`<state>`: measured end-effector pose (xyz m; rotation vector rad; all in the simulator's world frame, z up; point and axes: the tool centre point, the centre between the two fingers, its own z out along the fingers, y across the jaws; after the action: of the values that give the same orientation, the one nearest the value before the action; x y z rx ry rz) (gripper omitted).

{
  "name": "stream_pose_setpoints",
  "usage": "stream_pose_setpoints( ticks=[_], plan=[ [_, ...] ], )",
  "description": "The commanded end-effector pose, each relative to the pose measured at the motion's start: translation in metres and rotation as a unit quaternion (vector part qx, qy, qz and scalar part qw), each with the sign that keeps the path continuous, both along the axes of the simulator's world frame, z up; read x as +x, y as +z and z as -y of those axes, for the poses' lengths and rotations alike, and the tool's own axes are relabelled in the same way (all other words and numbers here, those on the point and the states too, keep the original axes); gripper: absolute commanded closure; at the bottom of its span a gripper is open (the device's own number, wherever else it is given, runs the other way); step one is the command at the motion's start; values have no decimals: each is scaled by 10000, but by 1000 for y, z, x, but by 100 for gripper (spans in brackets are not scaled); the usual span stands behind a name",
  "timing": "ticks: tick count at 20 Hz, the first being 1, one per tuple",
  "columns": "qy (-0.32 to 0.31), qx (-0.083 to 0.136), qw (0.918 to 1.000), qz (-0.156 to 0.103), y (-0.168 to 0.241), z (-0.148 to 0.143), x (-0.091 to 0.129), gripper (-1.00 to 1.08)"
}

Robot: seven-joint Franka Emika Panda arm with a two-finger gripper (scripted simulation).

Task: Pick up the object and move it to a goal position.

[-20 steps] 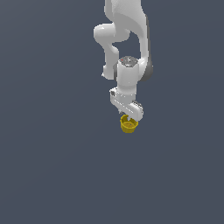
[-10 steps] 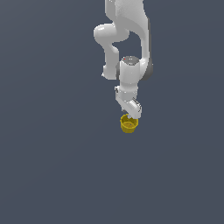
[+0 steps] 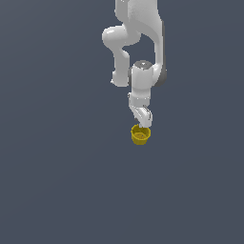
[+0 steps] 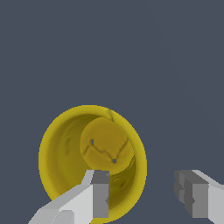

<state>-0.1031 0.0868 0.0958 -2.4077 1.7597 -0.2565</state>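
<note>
None of the pick is done yet, as I read it. My tool (image 3: 142, 120) sits spread wide just above the yellow cup (image 3: 140, 135), gripping nothing. The cup stands upright on the grey surface (image 3: 57, 181), mouth up, directly under my wrist in the exterior view.

Wrist view: the cup (image 4: 89, 159) shows its open mouth and inner floor. One of my fingers (image 4: 98, 192) overlaps the rim and appears to hang over the inside; the other finger (image 4: 194, 194) is well apart, outside the wall, over bare surface. So the jaws straddle one side of the rim rather than the whole cup. Looks like a wall pinch, one finger inside, one outside.

I can't tell whether the tips are already below rim height; both views leave that unclear.

Status, my judgement:
- approach and alignment: roughly there
- descent: maybe some left
- clench on the wall: not done
- lift: not done, cup looks seated on the surface
- carry to goal: not done

No goal marker is visible in either view, so I can't say where the cup has to end up.
</note>
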Motion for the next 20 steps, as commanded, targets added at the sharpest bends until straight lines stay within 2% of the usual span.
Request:
stream_pose_setpoints(
  ticks=[1, 9, 20],
  plan=[
    [-98, 20, 9999, 17, -1, 0, -2, -20],
    [-126, 25, 9999, 20, -3, -1, -2, -20],
    [-149, 34, 9999, 22, -30, -1, 3, -20]
  ],
)
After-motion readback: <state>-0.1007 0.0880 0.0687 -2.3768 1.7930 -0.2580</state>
